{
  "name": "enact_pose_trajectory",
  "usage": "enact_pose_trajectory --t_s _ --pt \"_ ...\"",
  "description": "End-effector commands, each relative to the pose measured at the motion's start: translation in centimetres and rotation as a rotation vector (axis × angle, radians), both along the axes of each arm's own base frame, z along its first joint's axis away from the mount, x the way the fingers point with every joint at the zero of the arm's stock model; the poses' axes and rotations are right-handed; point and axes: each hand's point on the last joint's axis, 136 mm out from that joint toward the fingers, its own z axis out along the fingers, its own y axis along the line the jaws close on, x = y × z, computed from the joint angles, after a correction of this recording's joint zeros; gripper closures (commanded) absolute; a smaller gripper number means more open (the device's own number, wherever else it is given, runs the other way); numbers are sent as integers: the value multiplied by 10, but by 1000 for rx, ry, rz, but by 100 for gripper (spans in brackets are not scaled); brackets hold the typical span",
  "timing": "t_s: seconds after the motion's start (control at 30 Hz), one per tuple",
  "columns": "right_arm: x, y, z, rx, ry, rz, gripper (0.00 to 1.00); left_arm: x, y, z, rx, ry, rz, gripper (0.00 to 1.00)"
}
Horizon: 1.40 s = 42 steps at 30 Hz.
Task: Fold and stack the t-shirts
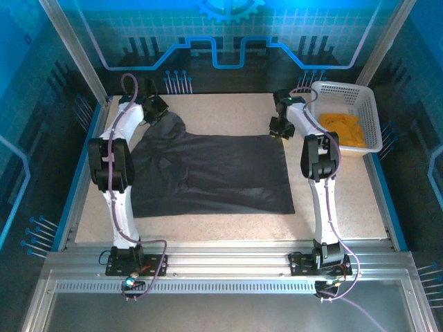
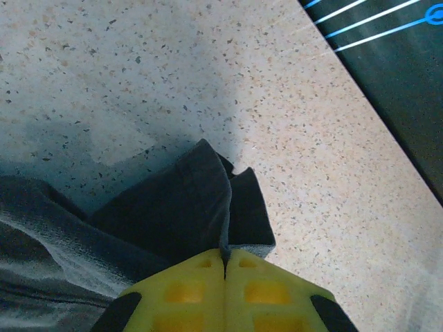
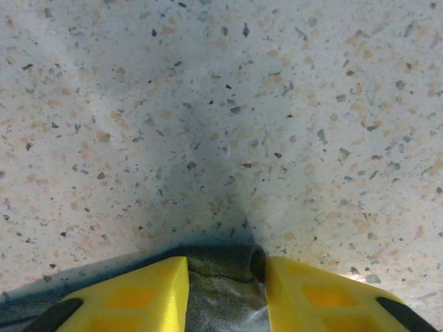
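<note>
The charcoal t-shirt lies spread on the counter, limp and light, so I work it by its far corners: left fingers pinch one, right fingers straddle the other, whether clamped I cannot tell. Orange t-shirt sits in the basket

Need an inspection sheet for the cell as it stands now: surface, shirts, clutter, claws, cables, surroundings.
surface: speckled beige table, no spills seen.
job's things: dark grey t-shirt spread flat at centre-left, far-left corner bunched; orange t-shirt crumpled inside the basket.
clutter: white lattice basket at the far right corner.
grippers: left claw shut on a fold of the dark grey t-shirt; right claw has the same shirt's edge between its fingers, clamp cannot be told.
cables: purple cables run along both arms, clear of the cloth.
surroundings: blue printed panels behind, aluminium frame at the near edge.
</note>
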Motion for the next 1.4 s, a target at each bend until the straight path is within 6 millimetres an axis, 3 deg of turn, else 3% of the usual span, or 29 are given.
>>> enact_pose_trajectory --t_s 0.0,0.1,0.23,0.37,0.53,0.77,0.87,1.1,1.23,1.37 --pt "-10 -13 -25 -43 78 21 77 -7 -7 21 -12 -35 -28 100" --pt "-9 -13 -19 -66 61 44 98 -13 -10 26 0 -33 -39 100" --pt "1 0 14 -73 -64 117 100 -28 -17 31 8 -30 -47 100" --pt "-1 14 52 -83 -155 165 100 -58 -13 39 25 -26 -1 100" --pt "-24 20 72 -65 -215 166 100 -100 -2 58 47 -55 74 100" --pt "-74 6 99 -62 -281 111 100 -186 20 64 86 -62 250 100" --pt "-101 3 92 -47 -242 102 100 -222 28 55 129 -32 264 100" --pt "-154 -5 47 -3 -102 64 100 -294 40 9 196 93 309 100" --pt "-169 -12 30 -1 -31 25 100 -317 45 -9 199 151 365 100" --pt "-174 -13 31 8 -35 18 100 -330 51 -11 211 169 417 100"
